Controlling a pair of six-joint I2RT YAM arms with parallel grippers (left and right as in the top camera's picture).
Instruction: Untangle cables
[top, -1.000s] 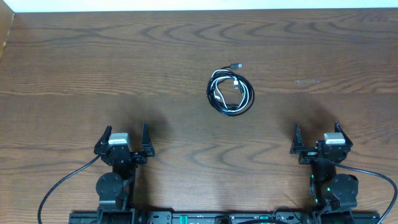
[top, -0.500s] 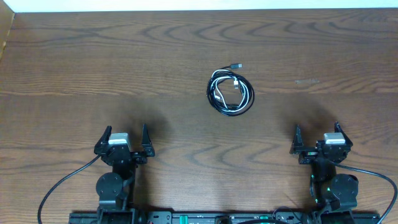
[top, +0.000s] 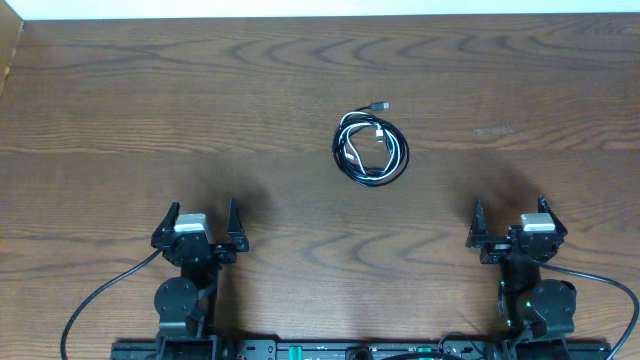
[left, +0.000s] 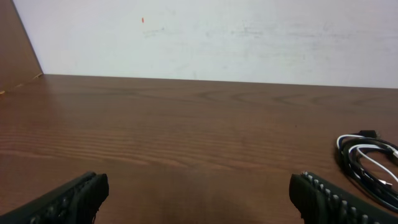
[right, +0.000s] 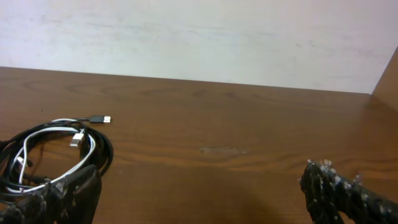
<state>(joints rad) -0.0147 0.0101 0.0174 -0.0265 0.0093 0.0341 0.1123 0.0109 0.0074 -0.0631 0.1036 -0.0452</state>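
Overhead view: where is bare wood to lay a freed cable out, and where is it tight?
Bare table lies left of the coiled cables, right of them, and between the left gripper and right gripper. Crowded only at the coil itself.

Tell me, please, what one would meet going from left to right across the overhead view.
left gripper, open, near the front edge → coiled black and white cables, farther back near mid-table → right gripper, open, near the front edge.
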